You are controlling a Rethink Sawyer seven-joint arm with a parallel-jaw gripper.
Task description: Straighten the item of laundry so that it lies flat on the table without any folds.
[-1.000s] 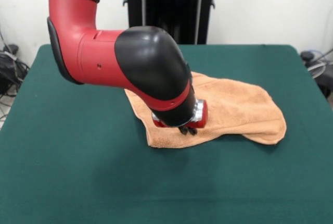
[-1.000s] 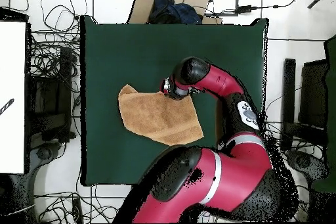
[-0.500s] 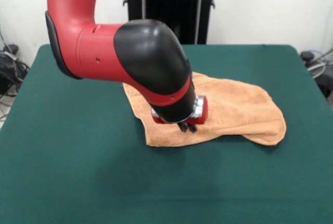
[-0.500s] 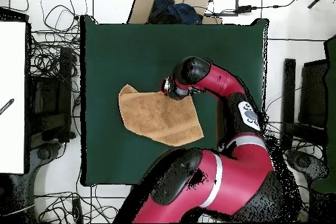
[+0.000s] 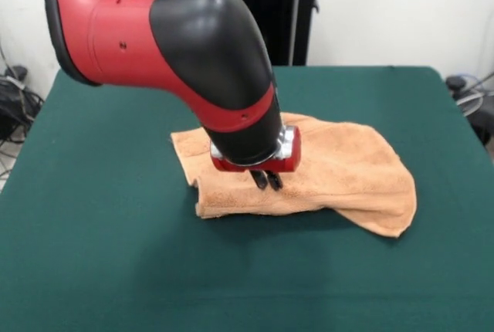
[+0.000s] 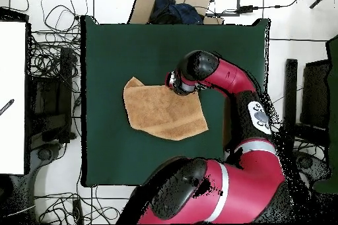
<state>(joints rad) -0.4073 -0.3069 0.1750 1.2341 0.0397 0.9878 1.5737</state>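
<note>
A peach-orange terry-cloth towel [image 5: 340,170] lies rumpled at the middle of the dark green felt worktop [image 5: 100,262]. The red-and-black arm's fingers [image 5: 267,180], nearly together, pinch the towel's near-left part.

A white wall [image 5: 401,8] was seen behind; tangled cables [image 6: 49,57] and a cardboard box [image 6: 148,1] were scattered on the pale floor [image 6: 290,37].
</note>
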